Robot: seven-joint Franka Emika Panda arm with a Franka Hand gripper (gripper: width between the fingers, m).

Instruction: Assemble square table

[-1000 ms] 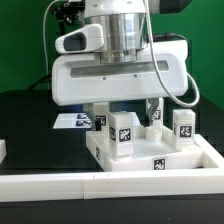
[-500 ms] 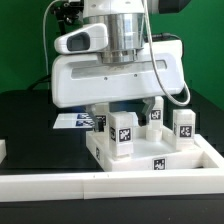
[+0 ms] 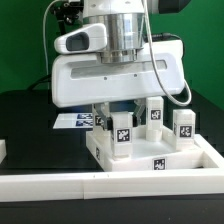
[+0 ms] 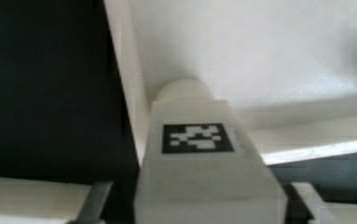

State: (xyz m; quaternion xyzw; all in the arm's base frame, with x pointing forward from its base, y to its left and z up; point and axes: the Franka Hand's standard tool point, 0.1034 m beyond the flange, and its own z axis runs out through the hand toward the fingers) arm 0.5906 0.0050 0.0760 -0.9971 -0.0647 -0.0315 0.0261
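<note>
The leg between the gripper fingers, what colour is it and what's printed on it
White leg with a black-and-white square tag; the wrist view shows it best.

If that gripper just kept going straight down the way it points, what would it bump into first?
Probably the white leg standing between its jaws; the gripper already straddles it. Below the leg lies the square tabletop. Depth is hard to judge, so contact may already exist.

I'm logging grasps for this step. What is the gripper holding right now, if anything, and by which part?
The gripper holds a white tagged leg standing on the square slab. Its fingers press the leg's two opposite sides near its upper end.
</note>
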